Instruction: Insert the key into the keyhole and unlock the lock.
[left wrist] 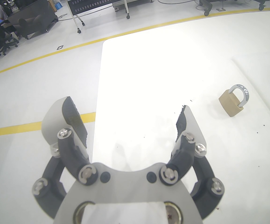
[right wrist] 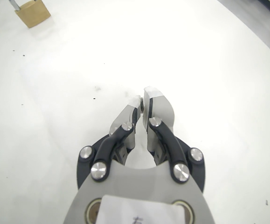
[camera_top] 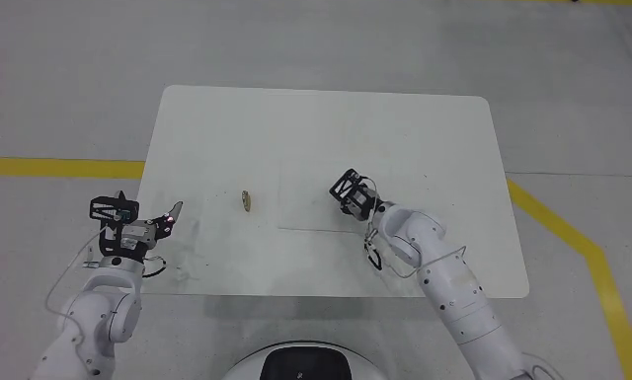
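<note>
The lock (camera_top: 246,200) sits on the white table (camera_top: 395,123), well in from every edge, between the two claws and well apart from both. The left claw (left wrist: 125,103) hangs over the table's left edge with its fingers wide apart (one over the floor's yellow line (camera_top: 59,168), the other over the tabletop). The right claw (right wrist: 142,95) is low over the middle of the table, fingers together and clamped on the small grey key (right wrist: 141,105). A white sticker (right wrist: 137,208) on its base carries writing cut off at the picture's edge, so it is unreadable.
</note>
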### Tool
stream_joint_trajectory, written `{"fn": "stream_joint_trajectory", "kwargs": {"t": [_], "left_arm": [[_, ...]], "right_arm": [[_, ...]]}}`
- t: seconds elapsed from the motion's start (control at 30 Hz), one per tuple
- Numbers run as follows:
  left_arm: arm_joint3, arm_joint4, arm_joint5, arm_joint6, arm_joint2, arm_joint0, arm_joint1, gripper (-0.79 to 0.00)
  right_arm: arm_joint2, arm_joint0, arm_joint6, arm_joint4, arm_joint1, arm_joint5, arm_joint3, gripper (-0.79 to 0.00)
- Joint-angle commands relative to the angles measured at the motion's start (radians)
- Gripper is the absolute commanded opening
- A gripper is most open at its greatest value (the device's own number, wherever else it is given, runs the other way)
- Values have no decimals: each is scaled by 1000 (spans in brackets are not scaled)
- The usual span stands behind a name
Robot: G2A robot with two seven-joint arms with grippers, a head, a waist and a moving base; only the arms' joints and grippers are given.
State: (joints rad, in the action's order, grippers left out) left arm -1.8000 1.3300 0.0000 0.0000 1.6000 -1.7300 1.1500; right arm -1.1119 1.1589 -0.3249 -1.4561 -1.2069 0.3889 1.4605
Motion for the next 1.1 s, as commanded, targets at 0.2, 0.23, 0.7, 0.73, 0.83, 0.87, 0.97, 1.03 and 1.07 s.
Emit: {"fn": "stream_joint_trajectory", "kwargs": {"t": [0.2, 0.23, 0.7, 0.73, 0.83, 0.87, 0.97, 1.03, 1.07], "left_arm": [[0, 0, 0, 0, 0, 0, 0, 0], [0, 0, 0, 0, 0, 0, 0, 0], [0, 0, 0, 0, 0, 0, 0, 0], [0, 0, 0, 0, 0, 0, 0, 0], [0, 0, 0, 0, 0, 0, 0, 0], [0, 0, 0, 0, 0, 0, 0, 0], [0, 0, 0, 0, 0, 0, 0, 0], [0, 0, 0, 0, 0, 0, 0, 0], [0, 0, 0, 0, 0, 0, 0, 0]], "right_arm": [[-52, 37, 68, -36, 14, 17, 53, -785], [-57, 43, 76, -38, 16, 21, 60, -785], [-188, 128, 410, 490, 27, 348, -9, -785], [-189, 125, 398, 516, 28, 362, -16, -785], [-198, 130, 366, 549, 31, 381, 3, -785], [-200, 133, 354, 547, 33, 395, 12, -785], [-200, 133, 354, 547, 33, 395, 12, -785], [-200, 133, 354, 547, 33, 395, 12, -785], [-200, 133, 354, 547, 33, 395, 12, -785]]}}
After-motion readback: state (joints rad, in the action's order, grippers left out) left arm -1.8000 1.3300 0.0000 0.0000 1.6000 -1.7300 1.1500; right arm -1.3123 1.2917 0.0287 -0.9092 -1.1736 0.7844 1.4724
